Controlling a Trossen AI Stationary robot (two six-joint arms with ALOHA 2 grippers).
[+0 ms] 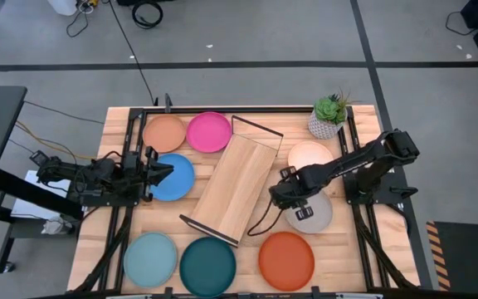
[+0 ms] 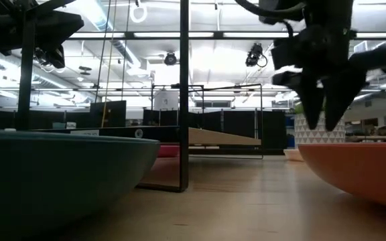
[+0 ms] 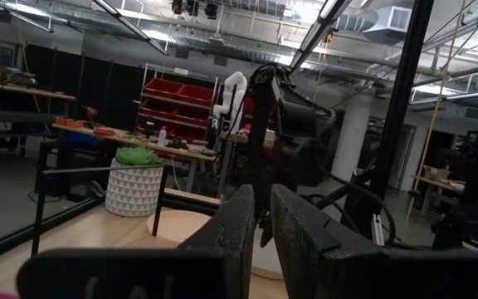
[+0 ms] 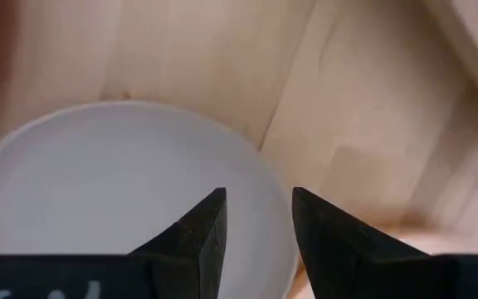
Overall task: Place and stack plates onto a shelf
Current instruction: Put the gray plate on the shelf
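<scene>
Hovering our right end effector, fingers apart, over the grey plate near the table's right edge, we are judging it light, stiff, best pinched at its rim.

Grey floor with dark tape lines, red storage bins, bright ceiling lights

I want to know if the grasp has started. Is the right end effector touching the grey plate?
No. In the right wrist view the right end effector points down at the grey plate with fingers parted, still above it.
</scene>
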